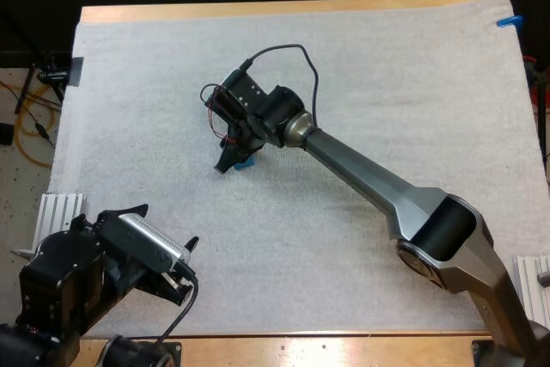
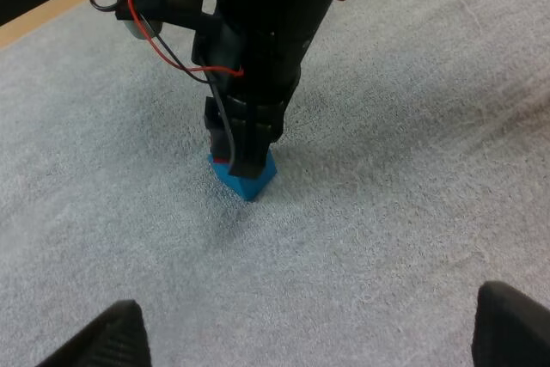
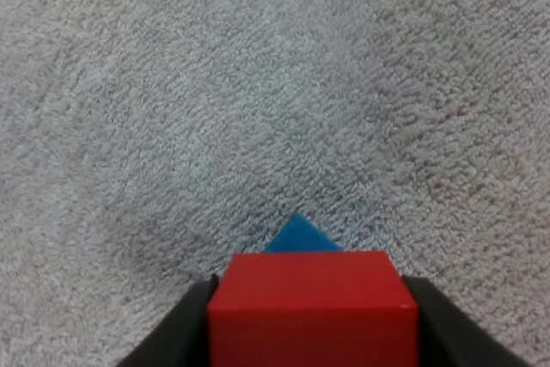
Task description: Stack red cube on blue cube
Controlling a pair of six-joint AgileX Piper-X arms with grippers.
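My right gripper (image 1: 234, 157) reaches down at the mat's middle left and is shut on the red cube (image 3: 313, 307), one black finger pressing on each side. The blue cube (image 3: 300, 236) sits directly beneath the red one, a corner of it poking out past the red cube's far edge. In the high view a sliver of the blue cube (image 1: 246, 162) shows at the right gripper's tip. The left wrist view has the blue cube (image 2: 247, 180) on the mat under the other arm's gripper, with a thin red edge of the red cube (image 2: 221, 161) on top. My left gripper (image 1: 168, 248) rests open near the front left corner.
The white mat (image 1: 387, 83) covers most of the wooden table (image 1: 258, 9). A finned metal block (image 1: 58, 210) lies at the left edge by my left arm. Open mat stretches to the right and the back.
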